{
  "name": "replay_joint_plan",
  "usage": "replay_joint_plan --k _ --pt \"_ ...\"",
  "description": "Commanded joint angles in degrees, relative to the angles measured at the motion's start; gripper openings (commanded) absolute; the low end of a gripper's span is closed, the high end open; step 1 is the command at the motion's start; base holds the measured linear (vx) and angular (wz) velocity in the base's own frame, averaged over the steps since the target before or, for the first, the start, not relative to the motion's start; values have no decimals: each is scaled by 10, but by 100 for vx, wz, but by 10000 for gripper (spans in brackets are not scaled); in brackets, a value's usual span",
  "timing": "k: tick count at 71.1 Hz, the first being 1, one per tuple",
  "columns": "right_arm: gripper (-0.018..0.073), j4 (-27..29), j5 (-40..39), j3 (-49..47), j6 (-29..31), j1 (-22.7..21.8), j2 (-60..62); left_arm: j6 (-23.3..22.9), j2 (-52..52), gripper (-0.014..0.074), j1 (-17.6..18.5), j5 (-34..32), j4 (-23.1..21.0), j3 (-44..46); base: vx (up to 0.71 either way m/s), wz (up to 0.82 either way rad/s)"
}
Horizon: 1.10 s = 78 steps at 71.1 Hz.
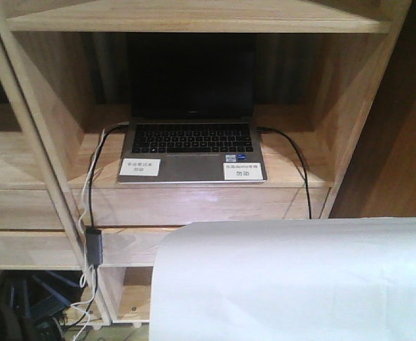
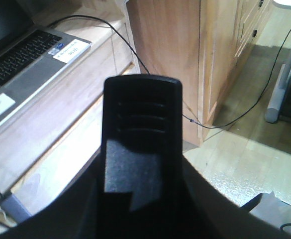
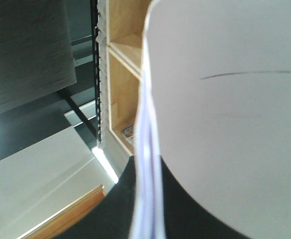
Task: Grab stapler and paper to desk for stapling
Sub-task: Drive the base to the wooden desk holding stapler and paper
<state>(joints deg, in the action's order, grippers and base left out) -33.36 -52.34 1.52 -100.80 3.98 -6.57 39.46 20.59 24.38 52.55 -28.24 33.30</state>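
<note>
The paper [image 1: 293,284], a plain white sheaf, hangs curved across the lower right of the front view. In the right wrist view the paper [image 3: 225,124] fills the right side. Its thin edge runs down between the dark jaws of my right gripper [image 3: 147,209], which is shut on it. In the left wrist view a black ribbed stapler [image 2: 142,114] stands upright in the middle, and my left gripper [image 2: 142,199] is shut around its lower part. Its orange-red end is hidden. The desk is out of view, and neither gripper shows in the front view.
An open laptop [image 1: 192,135] with two white labels sits on a wooden shelf board [image 1: 193,202], with black cables running off both sides. A power adapter [image 1: 92,245] hangs at the left post. The cabinet corner [image 2: 185,74] and pale floor [image 2: 244,164] lie to the right.
</note>
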Motion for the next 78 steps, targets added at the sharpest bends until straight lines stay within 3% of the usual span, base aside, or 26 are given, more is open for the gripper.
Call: replay_joint_plan --k 1,30,78 --pt "-8 13 -29 2 8 0 -6 -5 6 -6 1 -54 -28 18 -16 12" --pt "-8 13 -76 2 8 0 -6 -5 6 -6 1 -54 -28 18 -11 36" --pt "-8 13 -76 2 8 0 -6 -5 6 -6 1 -54 -28 18 -6 60"
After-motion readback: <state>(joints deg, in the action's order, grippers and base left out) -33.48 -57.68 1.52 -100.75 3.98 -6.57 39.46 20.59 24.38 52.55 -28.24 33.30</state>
